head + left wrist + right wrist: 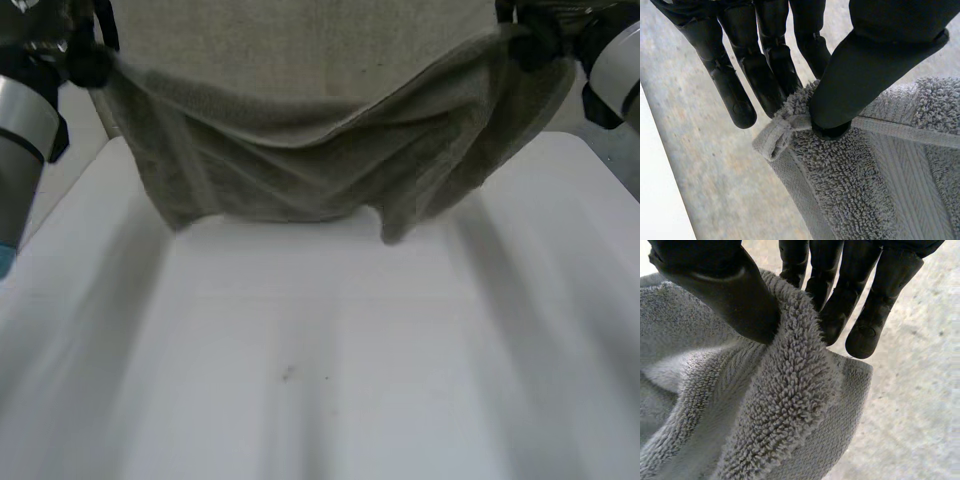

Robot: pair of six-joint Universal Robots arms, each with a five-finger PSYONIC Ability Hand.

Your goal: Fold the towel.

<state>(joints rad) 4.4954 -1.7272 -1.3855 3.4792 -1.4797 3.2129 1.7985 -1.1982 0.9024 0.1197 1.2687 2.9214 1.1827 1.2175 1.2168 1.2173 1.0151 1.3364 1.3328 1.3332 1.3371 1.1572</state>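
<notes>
Towel: the grey towel hangs stretched between my two hands, lifted by its upper corners. Its middle sags in a deep curve.
Lower edge: it hangs down over the far part of the white tabletop. I cannot tell whether it touches.
Left hand: my left hand pinches one upper corner at the hem. The thumb presses the pile against my straight fingers behind it.
Right hand: my right hand pinches the other upper corner, with a thick fold of terry bunched between thumb and fingers.
</notes>
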